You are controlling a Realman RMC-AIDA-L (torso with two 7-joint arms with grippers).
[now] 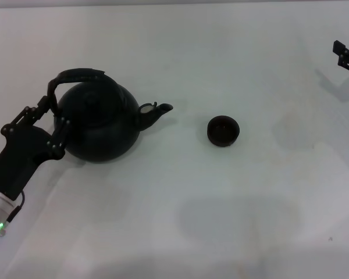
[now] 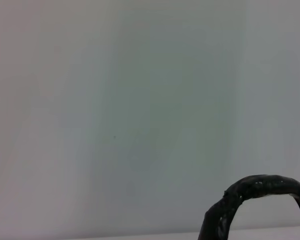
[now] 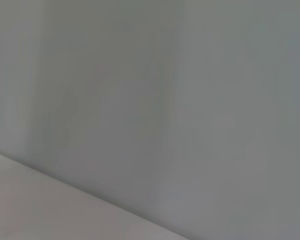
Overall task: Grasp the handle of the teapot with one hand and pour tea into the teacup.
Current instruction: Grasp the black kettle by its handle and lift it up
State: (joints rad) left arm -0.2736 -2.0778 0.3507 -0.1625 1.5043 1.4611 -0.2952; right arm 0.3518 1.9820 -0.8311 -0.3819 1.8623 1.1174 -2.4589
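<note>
- Sitting on the white table [image 1: 232, 232], left of centre in the head view, the teapot [image 1: 99, 125] is standing upright with its lid knob [image 1: 93, 100] on top.
- Spout [image 1: 157, 111] is pointing toward the robot's right, at the teacup [image 1: 223, 130].
- Teacup is resting upright on the table, well apart from the spout tip, and is looking dark inside.
- Handle [image 1: 75, 78] is arching over the lid; its rough top is also showing low in the left wrist view [image 2: 260, 192].
- Left gripper [image 1: 53, 116] is reaching in from the lower left, against the teapot's left flank by the handle's left leg.
- Its fingers [image 1: 61, 135] are standing spread: one is lying along the pot's side, the other is reaching up beside the handle leg. Whether they are touching the handle cannot be told.
- Right gripper [image 1: 346, 58] is hanging at the far right edge, well apart from the teacup; cannot tell how its fingers are set.
- Right wrist view is showing only plain grey surface.
</note>
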